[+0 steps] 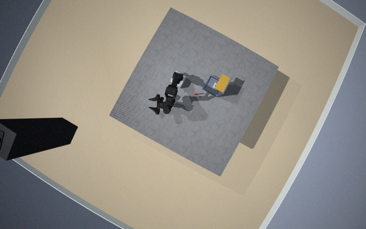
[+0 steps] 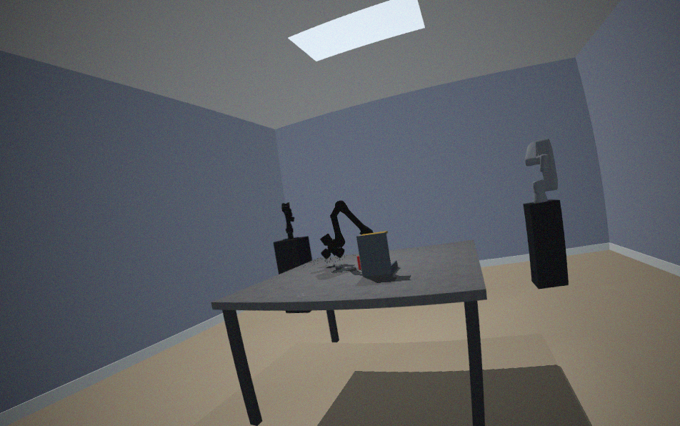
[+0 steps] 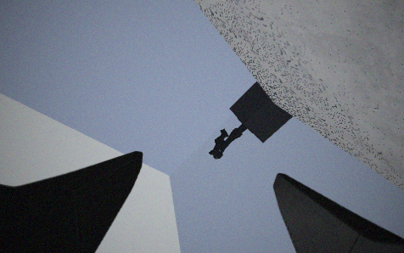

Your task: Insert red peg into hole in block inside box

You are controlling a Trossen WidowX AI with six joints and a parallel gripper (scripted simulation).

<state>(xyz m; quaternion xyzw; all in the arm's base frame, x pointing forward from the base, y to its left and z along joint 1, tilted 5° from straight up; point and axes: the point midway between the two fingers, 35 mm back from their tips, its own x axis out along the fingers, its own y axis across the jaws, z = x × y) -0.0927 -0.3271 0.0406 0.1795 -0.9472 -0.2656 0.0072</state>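
Note:
The small red peg stands on the grey table just in front of the box's open side; it also shows in the exterior view, left of the box. The grey box carries a yellow roof; a bit of the pale block shows beside the roof. The box stands upright in the exterior view. My gripper is open and empty, well away from the peg on the far side of the arm, pointing away from the box. In the wrist view the two fingers are wide apart with nothing between them.
The arm's base sits on the table near the box. A black pedestal stands on the floor beyond the table edge. In the wrist view a dark pedestal with a figure shows past the table edge.

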